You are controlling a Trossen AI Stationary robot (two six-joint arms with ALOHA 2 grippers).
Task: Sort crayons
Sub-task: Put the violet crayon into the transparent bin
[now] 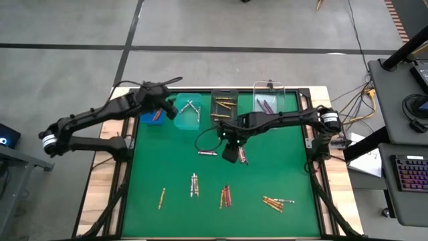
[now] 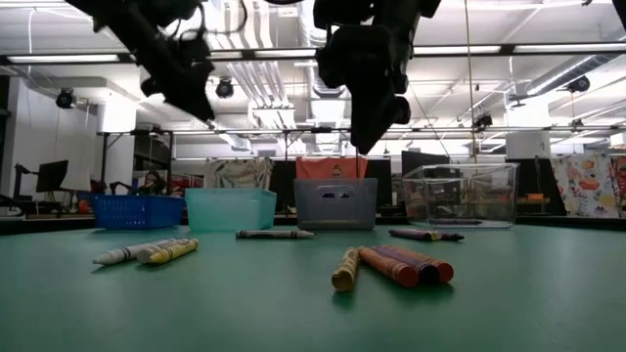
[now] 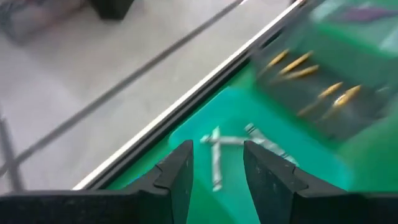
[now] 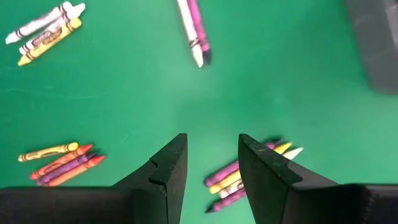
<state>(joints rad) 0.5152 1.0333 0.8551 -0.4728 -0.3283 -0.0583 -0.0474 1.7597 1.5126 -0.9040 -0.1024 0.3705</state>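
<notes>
I see my left gripper (image 3: 216,168) parted and empty over the teal bin (image 1: 186,112), at eleven o'clock. My right gripper (image 4: 212,163) (mid-table) hangs equally parted, holding nothing, above loose crayons (image 4: 239,174).

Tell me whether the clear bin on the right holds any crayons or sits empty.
Not empty. The high view shows purple crayons lying inside the clear bin, at its left side; the rest of its floor looks bare.
</notes>
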